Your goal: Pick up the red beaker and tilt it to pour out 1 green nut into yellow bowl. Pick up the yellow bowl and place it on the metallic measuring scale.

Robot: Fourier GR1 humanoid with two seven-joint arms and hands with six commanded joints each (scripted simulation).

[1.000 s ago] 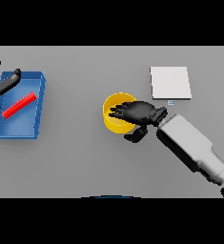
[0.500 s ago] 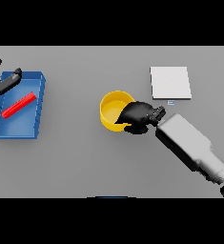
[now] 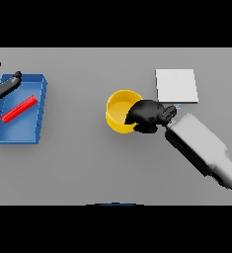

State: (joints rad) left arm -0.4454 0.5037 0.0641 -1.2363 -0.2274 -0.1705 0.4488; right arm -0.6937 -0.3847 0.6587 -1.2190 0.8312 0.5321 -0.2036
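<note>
The yellow bowl [image 3: 120,109] sits mid-counter, its right rim clasped by the right robot hand [image 3: 146,115] with fingers curled around it — a level lift is called for, then across to the scale [image 3: 176,85] just beyond

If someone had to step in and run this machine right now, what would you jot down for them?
Right hand: curled over the right rim of the yellow bowl, gripping it; the bowl sits on the table.
Left hand: idle at the far left edge, over the blue tray's back corner.
The red beaker lies on its side in the blue tray. No green nut is visible in the bowl.
Metallic measuring scale: behind and to the right of the bowl, nothing on it.
Left: lift the bowl and set it on the scale.
</note>
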